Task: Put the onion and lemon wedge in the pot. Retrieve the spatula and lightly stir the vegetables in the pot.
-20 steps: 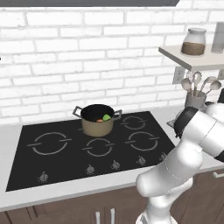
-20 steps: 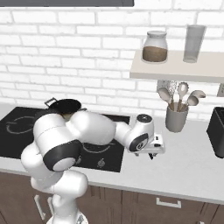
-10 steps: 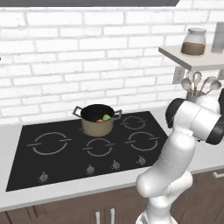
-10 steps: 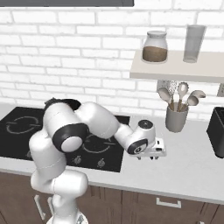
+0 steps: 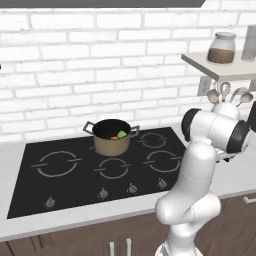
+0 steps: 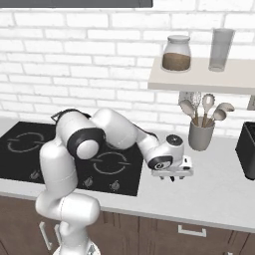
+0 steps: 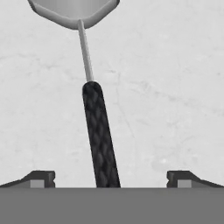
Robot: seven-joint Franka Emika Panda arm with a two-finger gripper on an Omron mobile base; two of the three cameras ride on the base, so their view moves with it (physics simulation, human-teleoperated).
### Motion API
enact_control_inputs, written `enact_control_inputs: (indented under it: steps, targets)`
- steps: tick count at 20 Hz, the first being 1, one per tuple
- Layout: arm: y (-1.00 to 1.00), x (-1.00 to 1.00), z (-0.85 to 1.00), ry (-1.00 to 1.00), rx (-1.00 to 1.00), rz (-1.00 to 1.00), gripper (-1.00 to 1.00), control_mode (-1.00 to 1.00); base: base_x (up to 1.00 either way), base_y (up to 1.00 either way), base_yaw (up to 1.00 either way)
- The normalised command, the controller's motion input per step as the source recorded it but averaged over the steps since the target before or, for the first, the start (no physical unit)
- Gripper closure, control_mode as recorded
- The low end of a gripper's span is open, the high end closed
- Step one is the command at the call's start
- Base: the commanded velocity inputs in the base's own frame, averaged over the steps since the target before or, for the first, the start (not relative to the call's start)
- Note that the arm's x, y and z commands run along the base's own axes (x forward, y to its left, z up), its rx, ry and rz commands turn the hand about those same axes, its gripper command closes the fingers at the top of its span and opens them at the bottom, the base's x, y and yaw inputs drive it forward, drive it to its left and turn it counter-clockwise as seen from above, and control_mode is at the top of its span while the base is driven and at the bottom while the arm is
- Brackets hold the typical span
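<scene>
You had the gripper (image 7: 107,178) spread wide over the spatula (image 7: 96,127) — its black handle ran between the fingertips (image 7: 40,178), touching neither, its grey head cut off ahead. Behind the hand, the pot (image 5: 112,136) held the onion (image 5: 114,137) and lemon wedge (image 5: 122,133), both partly hidden by its rim

I see the spatula (image 7: 94,118) with a flat grey head, thin pale-grey neck and a black handle with a woven, braided pattern, lying on my pale grey, faintly veined counter (image 7: 175,87). At ten o'clock from my arm, the pot (image 5: 112,140) is tan-beige with a dark inside, holding the orange-red onion (image 5: 114,137) and bright green lemon wedge (image 5: 122,134). The hob (image 5: 70,172) is black with thin grey ring markings.
</scene>
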Motion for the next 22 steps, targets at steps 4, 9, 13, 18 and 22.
enact_control_inputs:
  steps: [4, 9, 13, 18, 22]
  targets:
    - [0.23, 0.01, -0.71, -0.11, -0.03, 0.05, 1.00, -1.00, 0.00, 0.00, 0.00]
    - [0.46, 0.00, -0.60, -0.09, -0.04, 0.04, 1.00, -1.00, 0.00, 0.00, 0.00]
    - [0.47, 0.00, -0.19, 0.01, -0.03, 0.06, 1.00, -1.00, 0.00, 0.00, 0.00]
    - [0.46, -0.42, 0.21, -0.01, -0.03, 0.07, 1.00, -1.00, 0.00, 0.00, 0.00]
    - [0.49, -0.51, 0.95, -0.14, -0.18, 0.05, 1.00, -1.00, 0.00, 0.00, 0.00]
